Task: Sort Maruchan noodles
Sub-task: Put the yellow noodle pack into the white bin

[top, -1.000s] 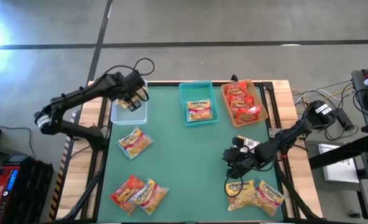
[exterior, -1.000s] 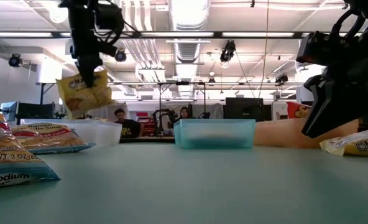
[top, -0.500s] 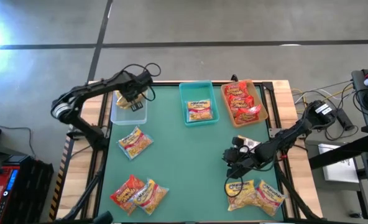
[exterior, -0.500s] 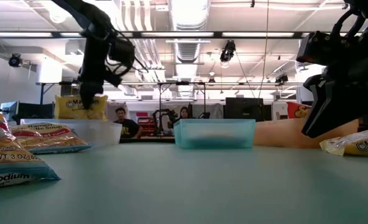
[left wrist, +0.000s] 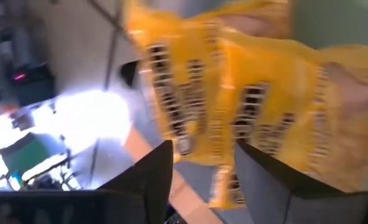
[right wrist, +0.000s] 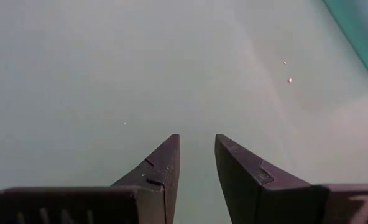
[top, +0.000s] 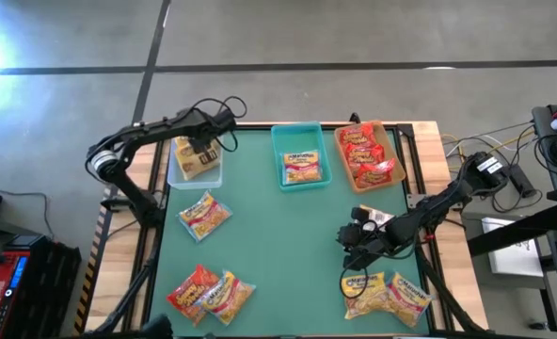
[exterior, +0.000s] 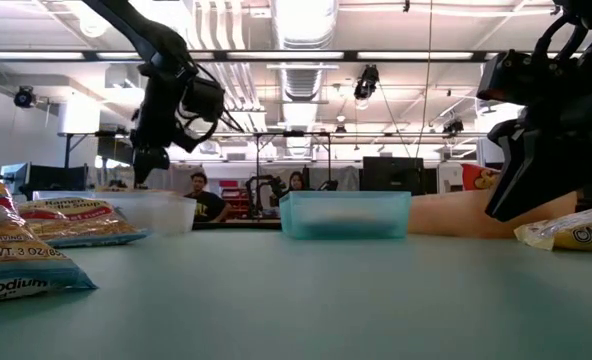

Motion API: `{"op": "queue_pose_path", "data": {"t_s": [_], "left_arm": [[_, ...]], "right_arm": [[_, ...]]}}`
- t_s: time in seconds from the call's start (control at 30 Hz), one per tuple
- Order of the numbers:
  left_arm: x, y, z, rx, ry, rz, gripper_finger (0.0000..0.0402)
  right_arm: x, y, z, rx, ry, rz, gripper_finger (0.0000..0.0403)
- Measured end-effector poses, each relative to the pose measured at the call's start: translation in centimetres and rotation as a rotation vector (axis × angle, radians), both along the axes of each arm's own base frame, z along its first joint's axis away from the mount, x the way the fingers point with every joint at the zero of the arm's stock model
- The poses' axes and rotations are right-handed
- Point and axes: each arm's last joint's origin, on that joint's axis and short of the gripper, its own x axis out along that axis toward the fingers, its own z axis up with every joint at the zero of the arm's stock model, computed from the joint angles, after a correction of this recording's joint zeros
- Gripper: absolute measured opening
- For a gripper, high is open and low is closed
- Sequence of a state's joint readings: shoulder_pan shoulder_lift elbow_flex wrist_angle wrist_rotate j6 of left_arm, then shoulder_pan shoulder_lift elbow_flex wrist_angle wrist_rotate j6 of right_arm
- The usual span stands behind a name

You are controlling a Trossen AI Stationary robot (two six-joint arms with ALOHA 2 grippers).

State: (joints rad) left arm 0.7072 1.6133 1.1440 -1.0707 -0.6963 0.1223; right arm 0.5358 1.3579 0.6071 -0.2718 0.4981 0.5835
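A yellow noodle packet (top: pixel 193 157) lies in the clear bin (top: pixel 179 177) at the table's far left. My left gripper (top: pixel 204 151) hangs open just above it, over the bin's far end. In the left wrist view the packet (left wrist: pixel 258 93) fills the picture beyond the spread fingers (left wrist: pixel 156 168); whether they touch it I cannot tell. My right gripper (top: pixel 354 243) waits low over the bare green table at the near right, its fingers (right wrist: pixel 165 162) a little apart with nothing between them.
The teal bin (top: pixel 297 132) holds a yellow packet (top: pixel 303 168); the tan bin (top: pixel 398 160) holds red packets (top: pixel 366 153). Loose packets lie at left centre (top: pixel 205 215), near left (top: pixel 211 292) and near right (top: pixel 384 292), close under the right arm.
My left gripper has come down over the clear bin, tipping further downward, with the yellow packet lying below it. The packet has sunk behind the bin's wall and now lies inside, let go; the gripper stays just above it.
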Motion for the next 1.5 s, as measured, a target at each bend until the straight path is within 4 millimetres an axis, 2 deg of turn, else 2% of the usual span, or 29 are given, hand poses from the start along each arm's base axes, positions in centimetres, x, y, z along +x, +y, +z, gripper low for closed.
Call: {"op": "queue_pose_path", "data": {"t_s": [0.23, 0.4, 0.5, 0.7, 0.9, 1.0, 1.17, 1.5], "left_arm": [[-0.9, -0.5, 2.3, 0.185, -0.130, 0.153, 0.0173], [-0.5, -1.8, 3.8, 0.144, -0.428, 0.245, 0.0169], [0.9, -3.2, 4.7, 0.102, -0.610, 0.191, 0.0168], [4.7, -7.6, 6.1, 0.089, -0.804, -0.057, 0.0168], [7.3, -13.0, 6.3, 0.024, -0.889, -0.234, 0.0168], [8.1, -15.9, 6.0, -0.019, -0.913, -0.319, 0.0168], [8.9, -19.8, 5.5, -0.054, -0.988, -0.447, 0.0167], [9.3, -23.9, 4.7, -0.104, -1.043, -0.519, 0.0167]], "right_arm": [[0.7, 0.4, 1.1, 0.021, -0.025, 0.003, 0.0093], [1.5, 1.2, 3.0, 0.125, -0.007, 0.004, 0.0093], [1.6, 1.5, 3.7, 0.201, 0.022, -0.053, 0.0093], [0.6, 1.8, 4.2, 0.343, 0.161, -0.242, 0.0093], [-1.6, 1.7, 5.9, 0.220, 0.331, -0.434, 0.0093], [-2.2, 1.6, 5.9, 0.201, 0.372, -0.459, 0.0093], [-2.7, 1.4, 5.1, 0.266, 0.478, -0.491, 0.0105], [-3.4, 0.9, 4.1, 0.239, 0.508, -0.532, 0.0189]]}}
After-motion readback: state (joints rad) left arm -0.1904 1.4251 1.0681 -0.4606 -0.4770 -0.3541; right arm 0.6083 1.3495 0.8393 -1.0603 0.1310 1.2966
